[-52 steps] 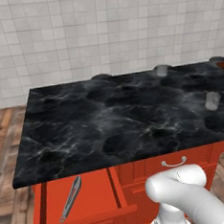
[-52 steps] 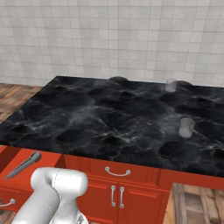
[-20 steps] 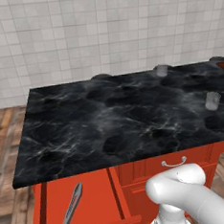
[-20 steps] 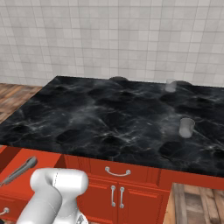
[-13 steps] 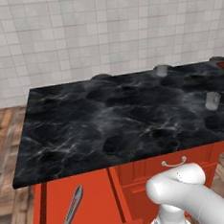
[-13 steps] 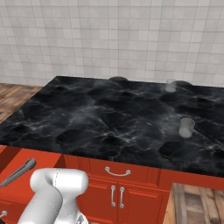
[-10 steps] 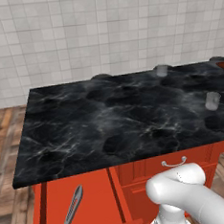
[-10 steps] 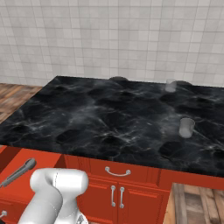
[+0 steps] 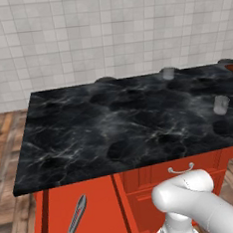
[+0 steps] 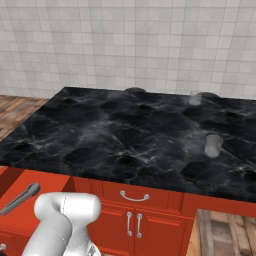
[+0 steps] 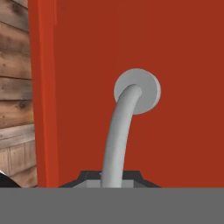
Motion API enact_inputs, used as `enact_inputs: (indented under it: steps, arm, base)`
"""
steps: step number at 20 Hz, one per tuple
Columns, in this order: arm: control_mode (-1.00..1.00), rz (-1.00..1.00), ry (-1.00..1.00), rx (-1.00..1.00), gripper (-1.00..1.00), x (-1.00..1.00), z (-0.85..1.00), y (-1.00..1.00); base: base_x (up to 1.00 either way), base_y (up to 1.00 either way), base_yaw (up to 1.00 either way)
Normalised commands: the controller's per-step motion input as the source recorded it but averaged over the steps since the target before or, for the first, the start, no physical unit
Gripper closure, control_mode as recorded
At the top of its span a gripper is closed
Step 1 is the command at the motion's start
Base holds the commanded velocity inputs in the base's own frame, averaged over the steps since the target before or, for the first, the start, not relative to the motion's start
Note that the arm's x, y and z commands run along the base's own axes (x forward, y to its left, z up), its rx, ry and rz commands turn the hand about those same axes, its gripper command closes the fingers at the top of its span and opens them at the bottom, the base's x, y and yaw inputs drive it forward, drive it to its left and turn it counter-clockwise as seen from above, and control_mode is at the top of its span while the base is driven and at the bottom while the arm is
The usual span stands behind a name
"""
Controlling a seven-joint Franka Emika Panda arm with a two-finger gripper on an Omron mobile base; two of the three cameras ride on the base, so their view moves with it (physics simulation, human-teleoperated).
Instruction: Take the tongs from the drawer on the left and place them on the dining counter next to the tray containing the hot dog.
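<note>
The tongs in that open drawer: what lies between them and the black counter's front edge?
Only bare red drawer floor lies between the tongs and the dining counter edge, in the left base view.

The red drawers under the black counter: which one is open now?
The left drawer is open: it is pulled out from under the dining counter and the tongs lie inside. The drawer beside it, with the curved handle, is shut flush.

drawer (image 11: 131,43) front red-orange, close up | silver handle (image 11: 120,131) curving from round mount down to 6 o'clock | wood floor (image 11: 15,87) at 9 o'clock
</note>
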Motion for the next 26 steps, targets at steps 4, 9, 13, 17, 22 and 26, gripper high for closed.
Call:
enact_inputs:
  steps: [4,9,13,17,22,26]
  arm:
    - [-1.0,-0.02,0.0,0.0,1.0,-0.17,0.05,0.0]
    - [-1.0,0.0,0.0,0.0,1.0,-0.13,0.0,0.0]
    - [-1.0,0.0,0.0,0.0,-1.0,-0.13,0.0,0.0]
    - [-1.0,-0.01,0.0,0.0,-1.0,-0.09,0.0,0.0]
    - [-1.0,-0.01,0.0,0.0,-1.0,-0.02,0.0,-0.02]
    - [-1.0,0.0,0.0,0.0,-1.0,-0.25,0.16,0.0]
  base:
    - [0.0,0.0,0.0]
    - [0.0,0.0,0.0]
    - [0.0,0.0,0.0]
    - [0.0,0.0,0.0]
    - [0.0,0.0,0.0]
    - [0.0,0.0,0.0]
